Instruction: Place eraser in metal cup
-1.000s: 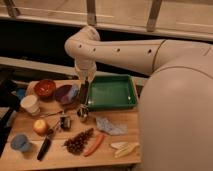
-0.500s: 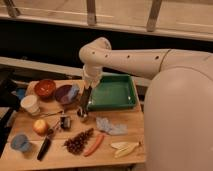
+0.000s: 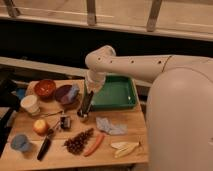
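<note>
My gripper [image 3: 90,92] hangs below the white arm, at the left edge of the green tray [image 3: 120,104]. It is shut on the eraser [image 3: 86,103], a dark flat block that slants down and to the left from it. The eraser's lower end reaches the small shiny metal cup [image 3: 82,116], which stands on the wooden table just under the gripper. Whether that end is inside the cup or just at its rim I cannot tell.
Left of the cup are a purple bowl [image 3: 65,94], a red bowl [image 3: 45,88] and a white cup [image 3: 31,104]. Nearer the front lie a dark clip [image 3: 65,121], an apple [image 3: 41,126], a blue cup [image 3: 20,142], a black stick [image 3: 44,148], a carrot [image 3: 93,145] and a grey cloth [image 3: 110,126].
The arm has lowered. The eraser in the gripper has come down to the metal cup.
</note>
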`<action>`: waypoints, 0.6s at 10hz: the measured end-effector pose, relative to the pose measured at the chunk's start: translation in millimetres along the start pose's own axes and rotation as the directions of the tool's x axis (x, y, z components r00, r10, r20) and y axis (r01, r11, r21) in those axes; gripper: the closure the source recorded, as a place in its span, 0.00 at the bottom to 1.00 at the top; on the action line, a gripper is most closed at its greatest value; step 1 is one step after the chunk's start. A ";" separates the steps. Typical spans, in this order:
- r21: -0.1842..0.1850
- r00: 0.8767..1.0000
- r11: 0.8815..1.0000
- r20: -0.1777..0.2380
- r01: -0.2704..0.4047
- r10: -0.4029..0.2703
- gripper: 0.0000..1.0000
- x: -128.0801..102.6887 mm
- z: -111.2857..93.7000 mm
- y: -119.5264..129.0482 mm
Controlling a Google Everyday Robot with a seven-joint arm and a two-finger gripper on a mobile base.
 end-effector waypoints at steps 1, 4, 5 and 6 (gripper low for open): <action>-0.011 1.000 1.000 0.000 -0.011 0.011 1.00 2.2 4.8 -1.3; -0.034 1.000 0.999 0.010 -0.022 0.022 1.00 4.1 14.5 -2.1; -0.039 1.000 0.999 0.013 -0.021 0.022 1.00 3.6 16.1 -1.1; -0.046 1.000 0.999 0.016 -0.019 0.020 1.00 2.9 19.0 1.5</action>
